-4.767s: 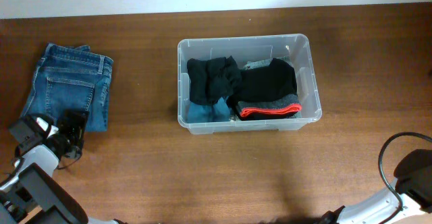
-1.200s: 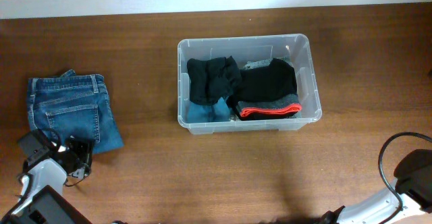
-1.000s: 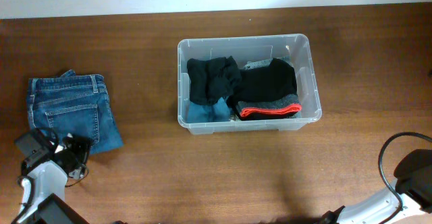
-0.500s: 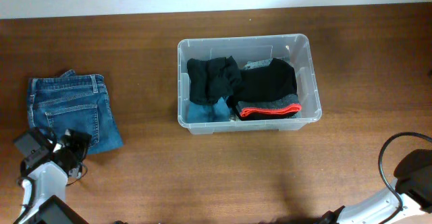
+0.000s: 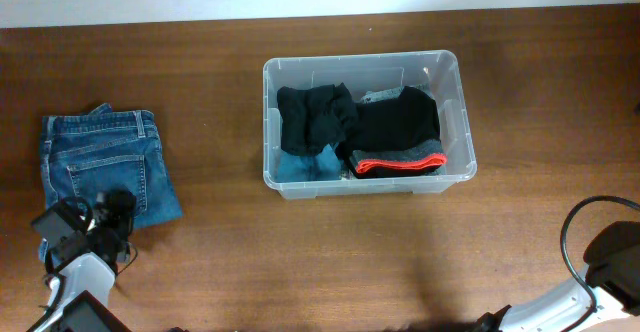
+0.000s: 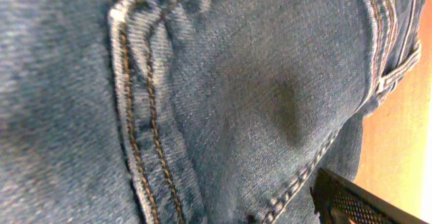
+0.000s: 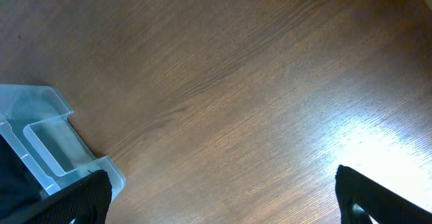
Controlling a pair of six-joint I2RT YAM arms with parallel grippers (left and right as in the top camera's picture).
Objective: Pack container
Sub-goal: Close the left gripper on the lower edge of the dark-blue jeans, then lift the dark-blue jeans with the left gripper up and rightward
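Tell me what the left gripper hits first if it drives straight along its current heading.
The jeans. In the overhead view the left gripper sits at their near edge, pointing into them, and denim fills its wrist view. Depth is unclear; it may already touch the cloth.

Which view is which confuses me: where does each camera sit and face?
Overhead: above table, facing down on container, jeans; left arm, right arm at bottom corners.
Left wrist: close over jeans; one finger shows.
Right wrist: raised, facing table and container corner; right gripper open.
Overhead shares jeans with left, container with right.
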